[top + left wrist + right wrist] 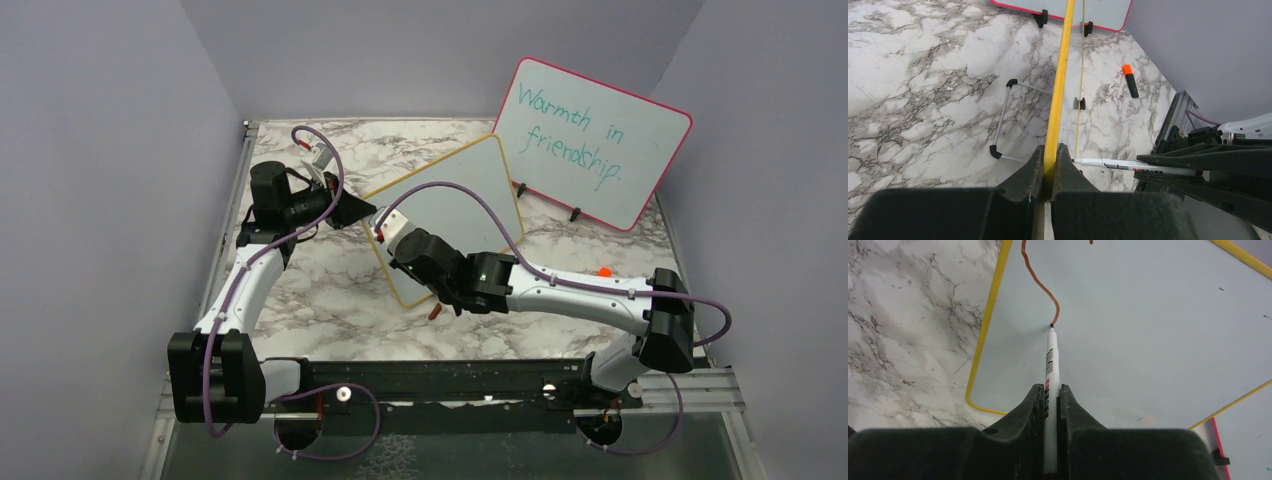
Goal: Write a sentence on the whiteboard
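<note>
1. Top external view shows the whiteboard, the yellow-framed one, slanted near the middle of the worktop. It is in front of the pink-framed board with teal writing, which leans at the back right. Whether its near corner rests on the worktop I cannot tell.
2. The left hand is closed on the whiteboard's yellow frame, pinching the edge between both fingers, so its wrist camera sees the board edge-on. I judge this grip is there to brace the board against the push of writing.
3. A wire stand reaches out on the board's far side, propping it, though a hand probably must help with the holding.
4. The right hand is clamped on a marker. The barrel runs straight out between the fingers, so the tip leads. The tip touches the white surface near the board's left frame.
5. The sentence is so far only one curving red-brown line ending at the tip, plus a small mark at the top of that view. No word is readable, so the task looks barely begun.
6. The coming strokes call for light, even pressure, since a hard push could twist the board in the left grip.
7. An orange-capped pen lies well apart, unused.
</note>
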Available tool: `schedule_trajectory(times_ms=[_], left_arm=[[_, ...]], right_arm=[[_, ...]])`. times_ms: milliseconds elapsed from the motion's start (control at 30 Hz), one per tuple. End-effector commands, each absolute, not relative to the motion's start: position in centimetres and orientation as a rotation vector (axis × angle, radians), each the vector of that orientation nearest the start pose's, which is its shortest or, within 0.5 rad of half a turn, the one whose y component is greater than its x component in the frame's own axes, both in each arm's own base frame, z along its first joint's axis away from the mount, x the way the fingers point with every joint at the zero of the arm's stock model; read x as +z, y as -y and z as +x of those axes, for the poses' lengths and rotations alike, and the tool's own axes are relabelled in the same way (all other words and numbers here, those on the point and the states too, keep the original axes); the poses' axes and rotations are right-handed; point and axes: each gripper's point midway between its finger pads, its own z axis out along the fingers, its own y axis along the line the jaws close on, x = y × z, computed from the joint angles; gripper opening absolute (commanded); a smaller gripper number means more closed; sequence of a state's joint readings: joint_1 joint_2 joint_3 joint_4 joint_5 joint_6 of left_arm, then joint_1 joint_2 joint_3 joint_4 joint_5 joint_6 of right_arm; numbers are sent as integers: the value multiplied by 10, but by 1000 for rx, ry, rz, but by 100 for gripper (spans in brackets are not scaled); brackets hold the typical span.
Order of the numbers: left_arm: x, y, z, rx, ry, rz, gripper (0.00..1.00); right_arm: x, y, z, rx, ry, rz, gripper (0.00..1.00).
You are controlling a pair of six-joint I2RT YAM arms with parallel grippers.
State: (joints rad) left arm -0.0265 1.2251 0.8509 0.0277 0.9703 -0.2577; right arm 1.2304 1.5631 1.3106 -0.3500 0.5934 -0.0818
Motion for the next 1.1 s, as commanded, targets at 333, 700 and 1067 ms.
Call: schedule_trajectory(times_ms=[333, 700, 1067], left_arm=[[208, 152, 326, -1007, -1928, 428, 0], [210, 152, 326, -1009, -1924, 431, 0], [211, 152, 326, -1003, -1921, 430, 0]], right_arm=[[203, -385, 220, 153, -1840, -1071, 1], [216, -399, 222, 195, -1799, -1024, 1], [236, -402, 228, 230, -1746, -943, 1]])
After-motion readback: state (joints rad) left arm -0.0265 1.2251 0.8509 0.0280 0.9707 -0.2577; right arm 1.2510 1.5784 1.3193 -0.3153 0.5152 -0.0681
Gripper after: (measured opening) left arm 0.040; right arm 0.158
